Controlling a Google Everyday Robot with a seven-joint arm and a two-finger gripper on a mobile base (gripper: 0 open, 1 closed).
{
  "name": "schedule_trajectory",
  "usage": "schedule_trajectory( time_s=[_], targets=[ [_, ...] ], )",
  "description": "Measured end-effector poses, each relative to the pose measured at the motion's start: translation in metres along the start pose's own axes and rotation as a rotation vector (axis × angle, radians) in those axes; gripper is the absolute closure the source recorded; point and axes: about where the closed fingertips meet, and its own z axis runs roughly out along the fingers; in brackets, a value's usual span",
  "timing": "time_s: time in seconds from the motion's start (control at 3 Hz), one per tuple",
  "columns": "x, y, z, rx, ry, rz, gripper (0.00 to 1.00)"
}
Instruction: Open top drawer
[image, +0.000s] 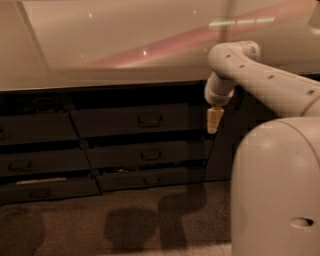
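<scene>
One claw (215, 121) pointing down, just beside top drawer (110, 122) right edge.

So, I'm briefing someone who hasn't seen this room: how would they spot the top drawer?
Below the long pale countertop runs a bank of dark drawer fronts. The top drawer is the uppermost front in the stack just left of the gripper, which hangs beside its right end; it is taller than the two slimmer fronts beneath it.

End effector (215, 120) hangs right of top drawer (110, 123).
</scene>
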Motion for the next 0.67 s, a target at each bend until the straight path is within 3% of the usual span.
schedule_trajectory(
  time_s=[0.67],
  targets=[
    [-0.05,0.0,0.018,-0.033,0.085,-0.094,0.0]
  ],
)
